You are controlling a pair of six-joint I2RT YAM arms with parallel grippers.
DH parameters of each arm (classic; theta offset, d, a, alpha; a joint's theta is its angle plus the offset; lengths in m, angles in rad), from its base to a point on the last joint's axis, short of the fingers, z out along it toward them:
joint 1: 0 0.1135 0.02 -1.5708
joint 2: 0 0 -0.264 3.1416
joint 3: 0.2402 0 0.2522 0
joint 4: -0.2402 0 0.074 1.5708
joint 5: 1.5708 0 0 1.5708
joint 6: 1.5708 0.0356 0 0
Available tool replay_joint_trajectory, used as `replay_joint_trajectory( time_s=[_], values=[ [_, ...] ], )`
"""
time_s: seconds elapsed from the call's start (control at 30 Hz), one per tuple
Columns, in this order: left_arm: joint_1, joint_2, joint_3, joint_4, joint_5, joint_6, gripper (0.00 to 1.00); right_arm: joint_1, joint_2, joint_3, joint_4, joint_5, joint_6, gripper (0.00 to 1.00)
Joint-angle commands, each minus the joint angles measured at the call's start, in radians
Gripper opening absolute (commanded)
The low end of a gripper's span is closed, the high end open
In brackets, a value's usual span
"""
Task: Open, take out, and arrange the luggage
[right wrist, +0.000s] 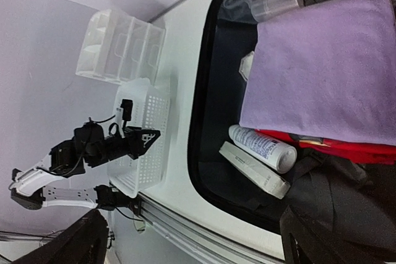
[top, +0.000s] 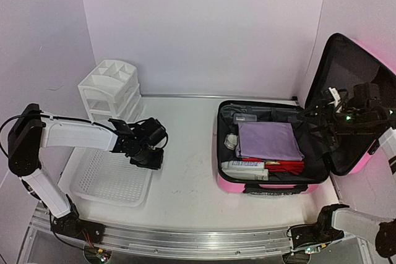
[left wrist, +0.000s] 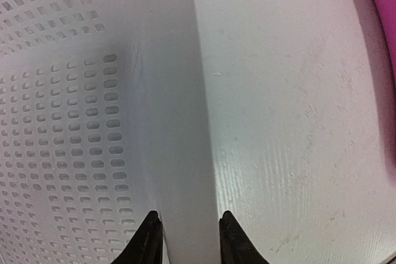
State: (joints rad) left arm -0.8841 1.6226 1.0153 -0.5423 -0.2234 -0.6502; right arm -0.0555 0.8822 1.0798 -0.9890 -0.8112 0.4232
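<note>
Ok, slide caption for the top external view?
Pink suitcase open and packed; left gripper at white basket rim, right gripper over the suitcase.

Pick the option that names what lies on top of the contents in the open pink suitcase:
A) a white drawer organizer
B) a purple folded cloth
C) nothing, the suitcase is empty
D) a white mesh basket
B: the purple folded cloth lies flat over the other contents of the pink suitcase, with a red item and white tubes showing past its near edge.
</note>
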Motion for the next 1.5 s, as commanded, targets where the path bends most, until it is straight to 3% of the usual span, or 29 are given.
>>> replay_joint_trajectory(
  time_s=[0.0,0.1,0.2,0.33,0.43,0.67,0.83,0.93,1.0,1.1,1.2,1.27,1.33,1.47],
  values=[
    [-0.086,-0.027,-0.002,0.006,0.052,0.046,0.26,0.188,0.065,0.038,-0.002,0.183,-0.072,0.98],
    [-0.107,-0.03,-0.011,0.01,0.092,0.094,0.2,0.351,0.155,0.06,-0.01,0.303,-0.091,0.98],
    [-0.149,-0.035,-0.003,0.014,0.11,0.202,0.17,0.424,0.216,0.074,-0.011,0.397,-0.083,0.98],
    [-0.2,-0.036,0.004,0.015,0.144,0.396,0.14,0.438,0.258,0.074,-0.017,0.497,-0.075,0.98],
    [-0.206,-0.058,-0.022,0.014,0.172,0.437,0.12,0.438,0.273,0.071,-0.043,0.574,-0.077,0.98],
    [-0.338,-0.174,-0.139,0.073,0.181,0.586,0.1,0.438,0.283,0.042,-0.041,0.568,-0.068,0.98],
    [-0.377,-0.225,-0.167,0.109,0.22,0.716,0.16,0.439,0.295,0.025,-0.041,0.577,-0.097,0.98],
    [-0.376,-0.212,-0.157,0.102,0.255,0.736,0.3,0.438,0.291,0.013,-0.041,0.62,-0.1,0.98],
    [-0.377,-0.203,-0.15,0.089,0.255,0.71,0.47,0.438,0.281,0.008,-0.041,0.626,-0.099,0.98],
    [-0.376,-0.227,-0.147,0.08,0.241,0.663,0.6,0.438,0.256,-0.008,-0.041,0.626,-0.112,0.98],
    [-0.372,-0.32,-0.138,0.057,0.107,0.524,0.68,0.438,0.234,-0.019,-0.043,0.645,-0.112,0.98],
    [-0.354,-0.412,-0.13,0.024,-0.074,0.375,0.78,0.439,0.22,-0.024,-0.043,0.647,-0.114,0.98],
    [-0.282,-0.509,-0.114,-0.089,-0.207,0.17,0.91,0.438,0.208,-0.03,-0.043,0.653,-0.119,0.98],
    [-0.014,-0.699,-0.125,-0.341,-0.172,-0.207,0.96,0.438,0.195,-0.033,-0.029,0.7,-0.081,0.98]
  ],
)
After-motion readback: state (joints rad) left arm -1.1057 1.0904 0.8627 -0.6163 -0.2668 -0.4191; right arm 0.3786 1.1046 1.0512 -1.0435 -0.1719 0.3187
